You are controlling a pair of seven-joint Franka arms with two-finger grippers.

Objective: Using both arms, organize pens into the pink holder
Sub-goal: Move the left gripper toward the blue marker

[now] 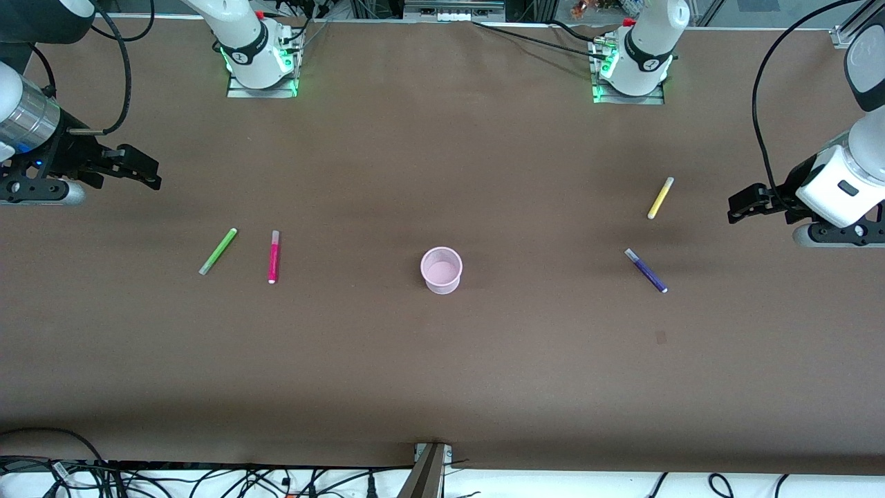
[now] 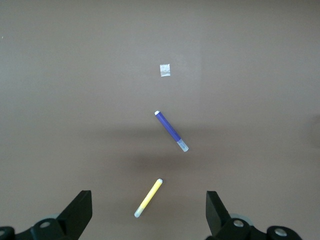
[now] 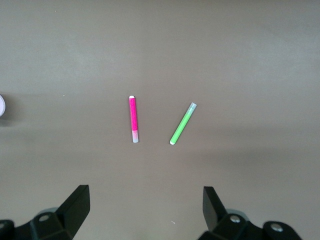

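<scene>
Four pens lie flat on the desk (image 1: 442,387), two toward each arm's end, so we split them. Our pink holder (image 1: 441,270) stands upright between the pairs. Left gripper (image 1: 743,205) and right gripper (image 1: 142,173) hover, fingers wide apart, empty.

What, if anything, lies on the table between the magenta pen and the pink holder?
Nothing does: in the front view, only bare brown table separates the magenta pen from the pink holder. The green pen lies beside the magenta one, toward the right arm's end.

Pink holder (image 3: 1,106) apparently edge-cropped in right wrist view.
</scene>
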